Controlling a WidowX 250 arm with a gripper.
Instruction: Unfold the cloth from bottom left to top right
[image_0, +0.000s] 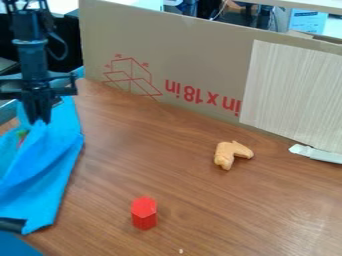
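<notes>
Leftmost, the blue cloth lies along the left side of the tabletop, rumpled, with folds rising to the gripper, whose fingers are closed on it toward the far left. A small green and red thing peeks out among the folds, and a dark piece sits by the cloth's near end. Right of the cloth, on the near part, a red six-sided block stands upright. Cardboard with red markings stands along the far side. Farther right come a tan, bent object, a pale wood-grained panel against the cardboard, and a whitish strip near its foot.
</notes>
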